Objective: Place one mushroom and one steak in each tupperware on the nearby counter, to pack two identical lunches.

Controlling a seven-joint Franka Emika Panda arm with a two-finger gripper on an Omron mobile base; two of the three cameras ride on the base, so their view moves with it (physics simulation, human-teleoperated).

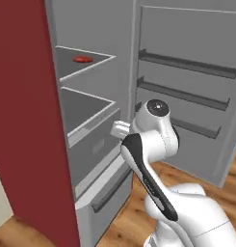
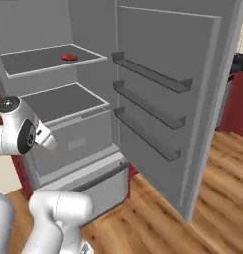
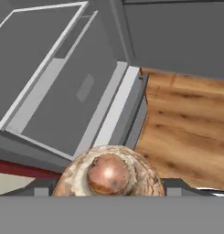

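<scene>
Here is the open fridge (image 1: 95, 120), grey inside, door (image 2: 162, 99) swung wide, and everything is placed against it. On the fridge's upper shelf (image 2: 38, 57) lies a steak (image 1: 82, 59), a small flat red slab resting level on the shelf, around its middle; from the left base camera its long axis runs across the shelf, side to side, and it also shows as a red patch from the right base camera. The fridge's lower shelf (image 1: 83, 106) sits beneath it, and below that a closed drawer (image 1: 93, 149).

The white arm (image 1: 153, 144) reaches up in front of the fridge's drawer, wrist level with the drawer front.

In the hand camera a mushroom (image 3: 109, 172) sits right at the claw (image 3: 106, 185), between the two dark finger tips (image 3: 40, 189), cap broadside to the lens and the rounded brown stem knob pointing straight back at the camera. It is roundish, with no clear long axis from here. The claw stands wide, its tips flanking the mushroom on either side and seeming to hold it. Beyond the mushroom, the fridge's drawer front and the wooden floor (image 3: 186, 128) lie below.
</scene>
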